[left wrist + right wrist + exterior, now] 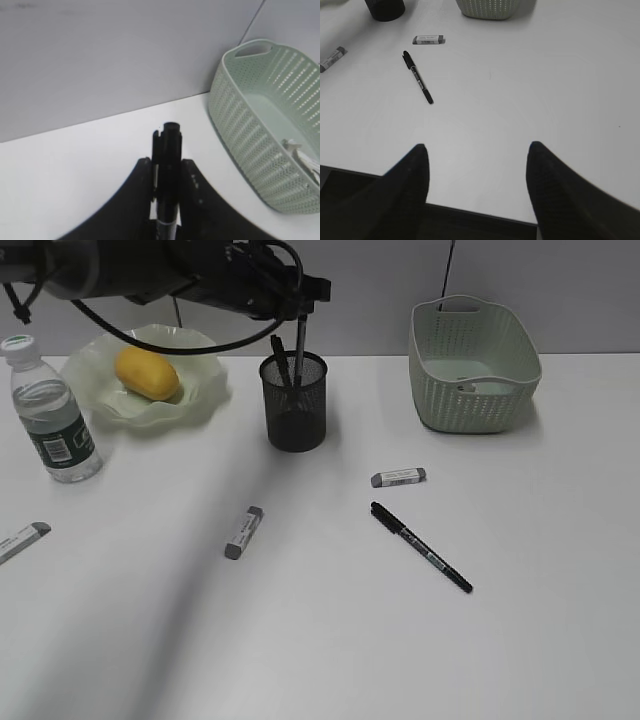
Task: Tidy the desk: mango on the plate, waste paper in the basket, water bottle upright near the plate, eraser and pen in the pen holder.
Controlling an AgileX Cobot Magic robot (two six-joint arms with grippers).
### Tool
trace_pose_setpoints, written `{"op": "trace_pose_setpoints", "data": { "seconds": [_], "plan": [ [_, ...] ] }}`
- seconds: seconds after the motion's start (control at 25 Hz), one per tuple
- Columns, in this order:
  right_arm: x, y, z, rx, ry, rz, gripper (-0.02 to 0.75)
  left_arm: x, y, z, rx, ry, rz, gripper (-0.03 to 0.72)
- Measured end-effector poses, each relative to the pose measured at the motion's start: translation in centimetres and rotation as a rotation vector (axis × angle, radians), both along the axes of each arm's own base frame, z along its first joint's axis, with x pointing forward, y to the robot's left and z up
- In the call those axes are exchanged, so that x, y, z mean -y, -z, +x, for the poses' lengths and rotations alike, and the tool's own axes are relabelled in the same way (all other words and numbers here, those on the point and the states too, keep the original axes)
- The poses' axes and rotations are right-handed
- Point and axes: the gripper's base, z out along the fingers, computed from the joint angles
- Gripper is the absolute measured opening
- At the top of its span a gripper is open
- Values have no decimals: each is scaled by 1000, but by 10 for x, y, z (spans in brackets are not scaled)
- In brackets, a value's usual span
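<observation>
One pen (169,170) is pinched upright between the left gripper (288,332) jaws directly over the pen holder (294,402), seemingly tip-down inside its rim, so it should be released only once centred, while the right gripper (477,165) waits spread.

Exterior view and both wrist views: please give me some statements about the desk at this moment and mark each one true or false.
1. The mango lies on the plate. True.
2. The water bottle lies on its side. False: it stands upright, left of the plate.
3. The left claw is shut on a pen above the pen holder. True.
4. The right claw holds an eraser. False: it is open and empty, above the desk.
5. No pen is left on the desk. False: a black pen lies there, beside a grey eraser.
</observation>
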Motion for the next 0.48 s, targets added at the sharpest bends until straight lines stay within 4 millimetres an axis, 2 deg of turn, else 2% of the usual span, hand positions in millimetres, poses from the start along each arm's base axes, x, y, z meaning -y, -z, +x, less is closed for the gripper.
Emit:
{"op": "trace_pose_setpoints", "data": {
  "seconds": [0.12,0.36,0.48],
  "plan": [
    [0,0,0,0,0,0,490,0,7,0,-24,7,11,158],
    [0,0,0,0,0,0,490,0,6,-1,-30,13,13,393],
    [0,0,0,0,0,0,490,-1,-5,-3,-15,20,11,430]
  ]
}}
